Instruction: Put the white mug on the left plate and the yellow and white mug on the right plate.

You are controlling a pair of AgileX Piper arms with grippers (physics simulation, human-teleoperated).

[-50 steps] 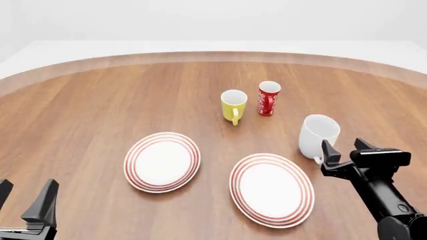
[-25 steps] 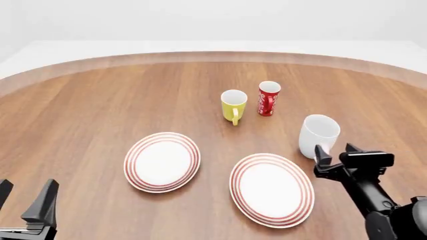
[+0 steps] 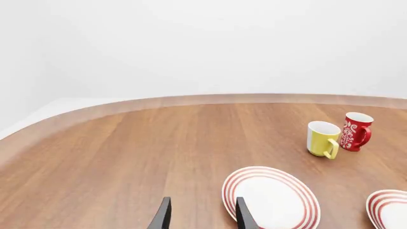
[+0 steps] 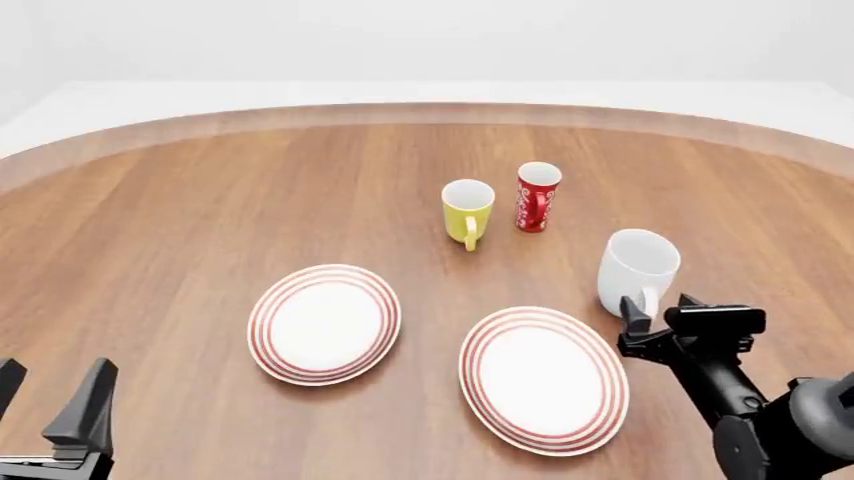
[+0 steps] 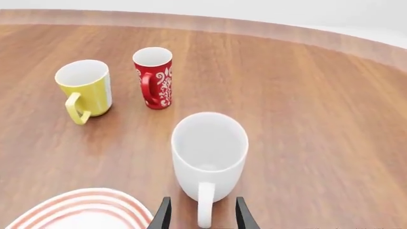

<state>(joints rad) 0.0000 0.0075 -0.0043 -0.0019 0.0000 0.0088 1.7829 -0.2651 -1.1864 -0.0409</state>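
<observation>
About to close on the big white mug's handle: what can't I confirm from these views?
- Right gripper: fingertips visible at the right wrist view's bottom edge; contact with the glossy white mug's loop handle unclear.
- Left gripper: mostly cropped in the front view.
- Right red-ringed plate: only slivers in both wrist views.

- The table point(image 4: 200, 200) is brown wood with a curved far edge and a paler rim.
- The left plate point(image 4: 324, 323) and right plate point(image 4: 543, 378) lie near each other on the near half, apart.
- The white mug point(image 4: 637, 268) stands upright just beyond the right plate's right side.
- The yellow mug point(image 4: 467, 210) and a red mug point(image 4: 537, 196) stand upright side by side, farther back.
</observation>
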